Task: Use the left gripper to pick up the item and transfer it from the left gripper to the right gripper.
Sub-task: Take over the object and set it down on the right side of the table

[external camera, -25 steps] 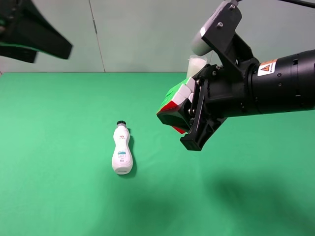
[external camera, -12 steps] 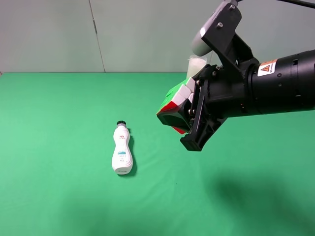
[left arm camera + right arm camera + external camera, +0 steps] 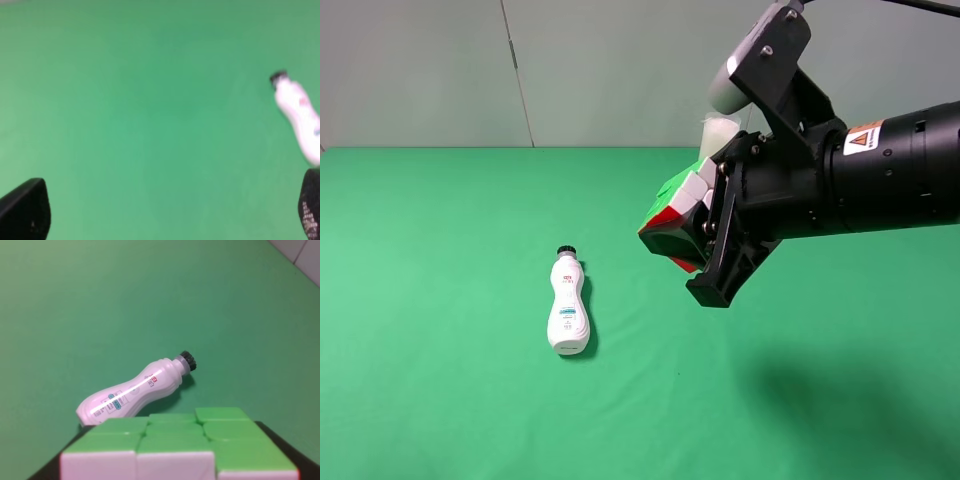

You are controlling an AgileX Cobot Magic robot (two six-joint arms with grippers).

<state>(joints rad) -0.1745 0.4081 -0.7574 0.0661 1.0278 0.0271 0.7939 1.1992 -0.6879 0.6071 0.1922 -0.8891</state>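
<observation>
Above cloth (image 3: 440, 300), right end effector (image 3: 698, 228) still clamps cube (image 3: 670, 205); left end effector (image 3: 167, 207) gapes, withdrawn.

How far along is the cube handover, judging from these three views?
Done: the puzzle cube is off the green table, and the left gripper is open and empty. In hand: the right gripper clamps the cube in the air. Left: nothing of the transfer appears to remain.
</observation>
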